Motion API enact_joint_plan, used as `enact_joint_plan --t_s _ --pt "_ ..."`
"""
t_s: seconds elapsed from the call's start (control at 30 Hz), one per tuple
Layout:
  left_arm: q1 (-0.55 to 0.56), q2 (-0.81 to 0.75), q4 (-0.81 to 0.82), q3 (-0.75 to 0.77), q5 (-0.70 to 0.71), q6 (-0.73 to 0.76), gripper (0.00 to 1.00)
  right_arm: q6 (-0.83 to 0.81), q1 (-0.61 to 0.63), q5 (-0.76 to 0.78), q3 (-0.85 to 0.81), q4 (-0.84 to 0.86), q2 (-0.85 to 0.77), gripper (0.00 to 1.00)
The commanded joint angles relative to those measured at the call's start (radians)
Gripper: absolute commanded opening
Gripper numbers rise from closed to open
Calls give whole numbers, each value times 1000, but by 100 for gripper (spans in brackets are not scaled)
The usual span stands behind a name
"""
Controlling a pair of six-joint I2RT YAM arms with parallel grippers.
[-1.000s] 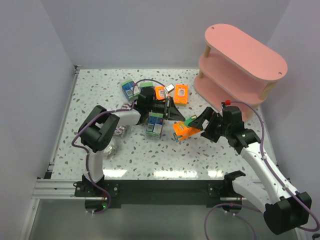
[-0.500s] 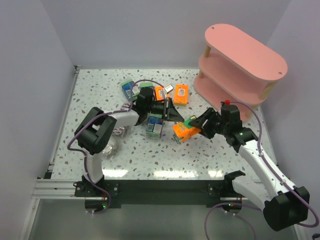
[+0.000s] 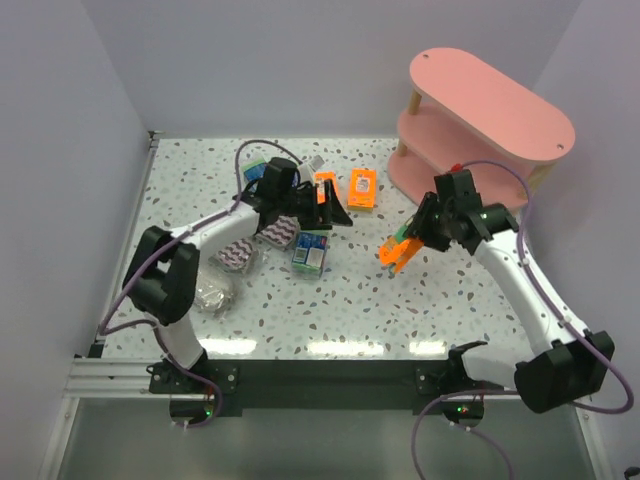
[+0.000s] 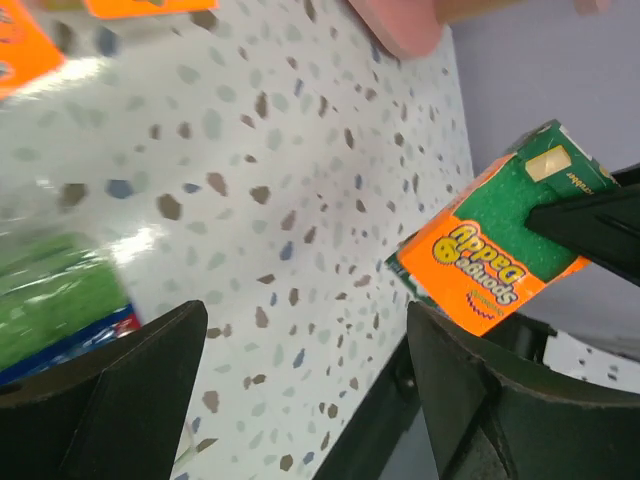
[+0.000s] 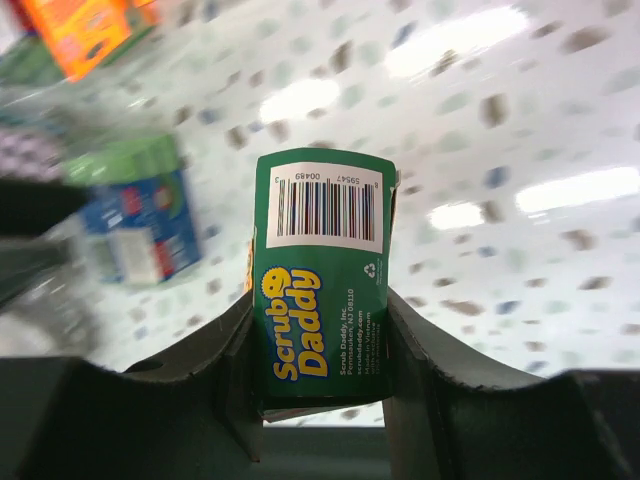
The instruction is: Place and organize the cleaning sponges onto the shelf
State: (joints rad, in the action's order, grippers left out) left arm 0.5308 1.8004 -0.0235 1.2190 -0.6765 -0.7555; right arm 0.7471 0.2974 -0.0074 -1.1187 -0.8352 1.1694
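My right gripper (image 3: 410, 238) is shut on an orange and green sponge pack (image 3: 393, 251) and holds it above the table, short of the pink shelf (image 3: 490, 120). In the right wrist view the pack's green barcode side (image 5: 322, 270) sits tight between the jaws of the right gripper (image 5: 322, 345). My left gripper (image 3: 328, 208) hangs open and empty over the pile; in its wrist view the left gripper (image 4: 310, 390) faces the held pack (image 4: 495, 250). Two orange packs (image 3: 362, 187) (image 3: 325, 184) and a green-and-blue pack (image 3: 310, 252) lie on the table.
Purple-white zigzag packs (image 3: 278, 230) (image 3: 236, 256) and a greyish wrapped one (image 3: 213, 292) lie at the left by the left arm. Another green-and-blue pack (image 3: 256, 172) sits behind it. The shelf stands at the far right corner, by the wall.
The left gripper opened, let go of the orange pack and drew back to the left. The right gripper closed on that pack and carried it up and right, toward the shelf.
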Motion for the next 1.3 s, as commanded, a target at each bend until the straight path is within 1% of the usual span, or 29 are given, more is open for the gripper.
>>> enact_joint_plan --t_s 0.0,0.07,0.1,0.17,0.2,0.27,0.3,0.33,0.37,0.4,0.43,0.47,0.57,0.63,0.67,0.73,0.77,0.8,0.83,0.93,0.97,1.07,1.1,1.13,1.2,1.23,1.27 --pt "-31 -148 -324 80 286 197 87 -187 3 351 -165 -267 151 26" --pt "-32 -216 -352 53 324 222 87 -213 12 443 -231 -324 225 23" --pt "-32 -237 -366 37 340 223 87 -216 23 531 -254 -346 292 23" --pt "-32 -305 -375 -13 362 220 87 -207 68 637 -321 -404 361 22" --pt "-32 -326 -381 -30 367 219 87 -192 87 746 -345 -424 424 22" --pt "-32 -386 -386 -79 383 208 87 -172 153 838 -418 -493 490 22" --pt "-32 -406 -395 -91 390 206 87 -140 175 889 -443 -522 531 22" --pt "-32 -438 -401 -104 400 205 88 -123 221 973 -469 -554 612 22" --pt "-32 -452 -409 -121 419 203 88 -106 242 1022 -515 -624 665 22" --pt "-34 -464 -424 -127 429 203 88 -48 264 1059 -541 -672 714 23" --pt "-34 -486 -434 -131 440 205 89 -10 305 1128 -567 -723 819 24" --pt "-34 -496 -441 -137 460 208 89 -20 324 1138 -595 -751 855 26" --pt "-37 -526 -473 -139 498 216 91 -15 379 1135 -630 -751 973 28" --pt "-41 -545 -501 -136 520 220 92 -8 420 1138 -653 -752 1019 30" --pt "-43 -553 -519 -133 546 220 92 -8 433 1140 -676 -754 1058 33" --pt "-46 -584 -530 -134 568 220 94 -11 463 1143 -707 -752 1084 38" --pt "-49 -593 -544 -134 592 220 95 -18 474 1150 -713 -752 1104 53" --pt "-51 -611 -550 -133 603 220 95 -20 489 1149 -720 -752 1109 65" --pt "-52 -621 -555 -131 612 220 96 -20 497 1150 -728 -752 1112 81" --pt "-58 -648 -576 -121 644 222 98 -18 535 1118 -733 -731 1078 97" --pt "-60 -651 -590 -115 655 220 98 -31 546 1106 -730 -714 1061 98" --pt "-63 -665 -610 -95 672 216 98 -104 574 974 -698 -599 946 99" --pt "-63 -673 -613 -92 673 216 98 -136 572 928 -687 -567 876 99" --pt "-63 -676 -615 -85 673 216 98 -152 574 825 -652 -498 833 98" --pt "-64 -676 -619 -84 673 214 99 -193 572 721 -618 -441 767 99" --pt "-64 -674 -624 -84 673 209 99 -209 571 599 -580 -377 703 98" --pt "-64 -674 -625 -88 673 208 99 -216 568 557 -561 -352 678 98"
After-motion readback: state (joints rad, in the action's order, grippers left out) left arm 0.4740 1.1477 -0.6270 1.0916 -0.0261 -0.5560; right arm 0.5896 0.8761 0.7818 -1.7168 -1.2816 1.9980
